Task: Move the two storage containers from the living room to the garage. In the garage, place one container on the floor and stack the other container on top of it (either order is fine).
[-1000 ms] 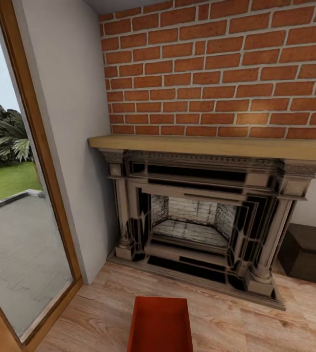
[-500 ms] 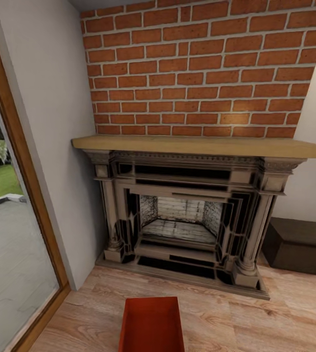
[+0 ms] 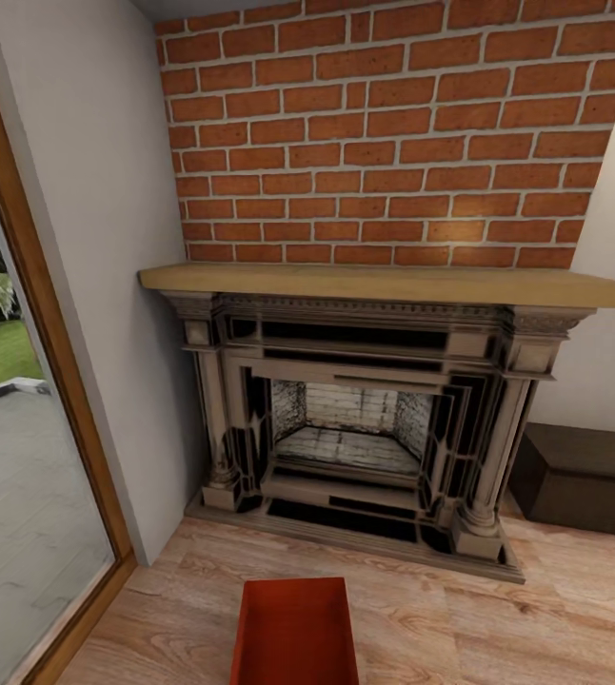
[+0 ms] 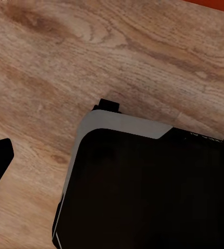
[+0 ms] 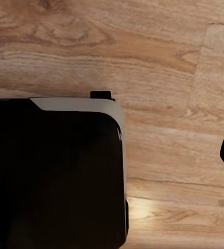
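One orange-red storage container sits on the light wood-plank floor just in front of the brick fireplace, open side up. A dark bench stands beside the fireplace. Whether either hand is apart or together cannot be told.

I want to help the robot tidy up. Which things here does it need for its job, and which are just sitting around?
For the job:
- the red box on the wood floor, in front of the fireplace

Just there:
- the fireplace with its brick wall
- the wooden shelf above it
- the dark bench to the right
- the big window to the left
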### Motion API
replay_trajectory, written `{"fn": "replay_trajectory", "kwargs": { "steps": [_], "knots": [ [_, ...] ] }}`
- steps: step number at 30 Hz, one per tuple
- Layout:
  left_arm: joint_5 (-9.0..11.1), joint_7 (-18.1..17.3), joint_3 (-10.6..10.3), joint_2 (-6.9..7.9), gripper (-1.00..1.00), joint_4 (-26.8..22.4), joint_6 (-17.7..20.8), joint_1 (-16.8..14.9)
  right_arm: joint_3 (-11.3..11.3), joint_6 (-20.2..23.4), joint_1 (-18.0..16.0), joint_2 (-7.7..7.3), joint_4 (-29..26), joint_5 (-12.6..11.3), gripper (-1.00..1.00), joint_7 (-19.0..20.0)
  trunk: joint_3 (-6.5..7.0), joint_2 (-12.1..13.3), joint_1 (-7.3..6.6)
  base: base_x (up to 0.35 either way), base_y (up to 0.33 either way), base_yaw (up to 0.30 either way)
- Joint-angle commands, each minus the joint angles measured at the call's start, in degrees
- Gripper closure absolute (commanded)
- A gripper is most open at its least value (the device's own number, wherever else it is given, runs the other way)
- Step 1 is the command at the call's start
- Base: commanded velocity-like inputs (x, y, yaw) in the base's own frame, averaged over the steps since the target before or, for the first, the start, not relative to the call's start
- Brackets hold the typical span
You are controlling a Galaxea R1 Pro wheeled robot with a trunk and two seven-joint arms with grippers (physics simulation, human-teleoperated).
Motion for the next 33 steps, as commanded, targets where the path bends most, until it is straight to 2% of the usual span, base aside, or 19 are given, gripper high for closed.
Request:
{"fn": "replay_trajectory", "kwargs": {
  "steps": [1,6,16,29,33],
  "knots": [
    [0.2,0.1,0.2,-0.02,-1.0,0.0,-0.2,0.0,0.5,-0.3,-0.1,-0.05,0.2,-0.5,-1.0,0.1,-0.08,-0.1,0.01,0.0,0.0,0.0],
    [0.2,0.1,0.2,-0.02,-1.0,0.0,-0.2,0.0,0.6,-0.3,-0.1,-0.06,0.2,-0.5,-1.0,0.2,-0.08,-0.1,0.01,0.0,0.016,0.0],
    [0.2,0.1,0.2,-0.02,-1.0,0.0,-0.2,0.0,0.5,-0.3,-0.1,0.18,0.2,-0.6,-1.0,-0.1,-0.08,-0.1,0.01,0.0,0.208,0.0],
    [0.2,0.1,0.2,-0.02,-1.0,0.0,-0.2,0.0,0.5,-0.4,-0.1,0.27,0.2,-0.6,-1.0,-0.1,-0.08,-0.1,0.01,0.0,0.01,0.0],
    [0.2,0.1,0.2,-0.02,-1.0,0.0,-0.2,0.0,0.5,-0.4,-0.1,0.24,0.2,-0.6,-1.0,-0.1,-0.08,-0.1,0.01,0.0,-0.155,0.0]
  ]
}}
